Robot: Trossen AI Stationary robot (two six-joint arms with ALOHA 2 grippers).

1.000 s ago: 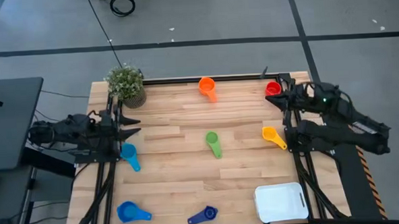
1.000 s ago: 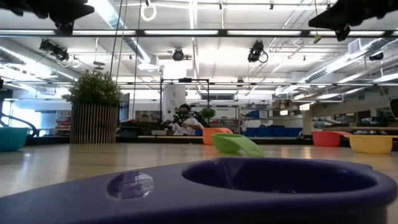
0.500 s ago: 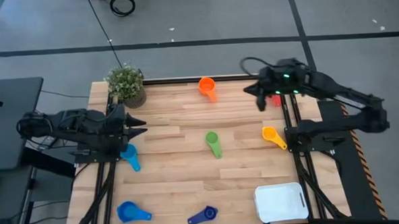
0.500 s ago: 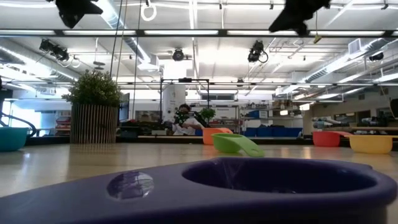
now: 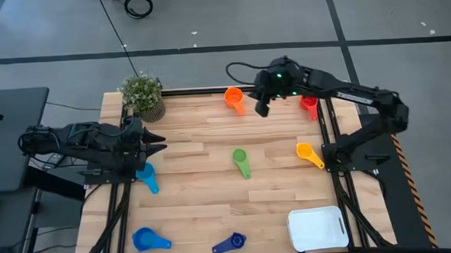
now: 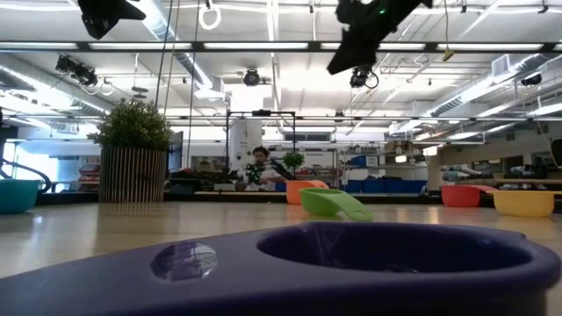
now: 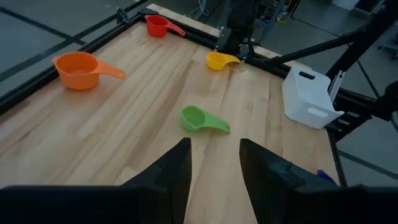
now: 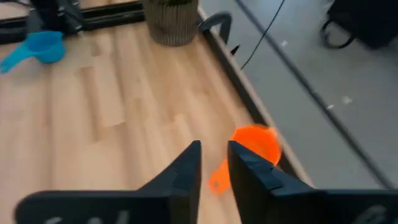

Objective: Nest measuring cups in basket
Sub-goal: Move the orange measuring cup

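Measuring cups lie scattered, bottoms down, on the wooden table: orange (image 5: 233, 98) and red (image 5: 309, 103) at the far edge, green (image 5: 241, 162) in the middle, yellow (image 5: 308, 154) at the right, light blue (image 5: 146, 176) at the left, and two blue ones (image 5: 148, 239) (image 5: 230, 243) at the near edge. The white basket (image 5: 317, 228) stands at the near right corner. My right gripper (image 5: 261, 106) hangs high, just right of the orange cup (image 8: 255, 146), fingers slightly apart and holding nothing. My left gripper (image 7: 215, 168) waits open above the left edge.
A potted plant (image 5: 143, 97) stands at the far left corner. A black rail (image 5: 193, 90) runs along the far edge. The wood between the cups is bare.
My right gripper has swung from the far right corner toward the table's left along the far edge, passing over the red cup and arriving beside the orange cup. My left gripper shifted a little, then stayed still. No cup has moved.
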